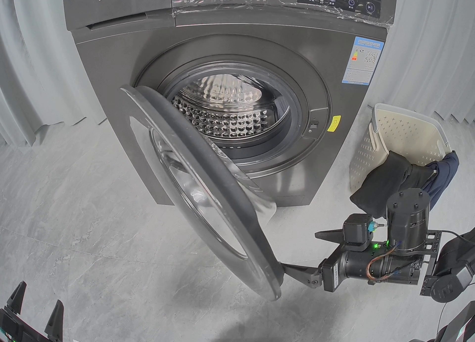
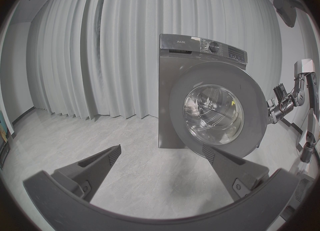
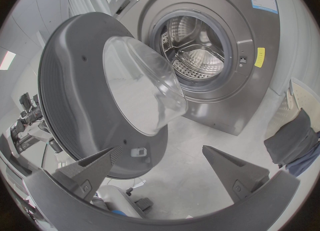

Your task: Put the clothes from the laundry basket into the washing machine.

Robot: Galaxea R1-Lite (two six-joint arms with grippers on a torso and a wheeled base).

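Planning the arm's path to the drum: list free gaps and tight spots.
Free: floor between open door, washing machine and laundry basket; the drum mouth is unobstructed. Crowded: right gripper at the door's edge; clothes draped over the basket rim.

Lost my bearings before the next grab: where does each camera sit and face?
Head view: on the head, facing forward and down at washing machine, open door, laundry basket; left end effector and right end effector show.
Left wrist view: low, off to the left, facing the door's outer face; own end effector, open.
Right wrist view: by the door's edge, facing drum and clothes; own end effector, open.
Both wrist views share the door, from opposite faces.
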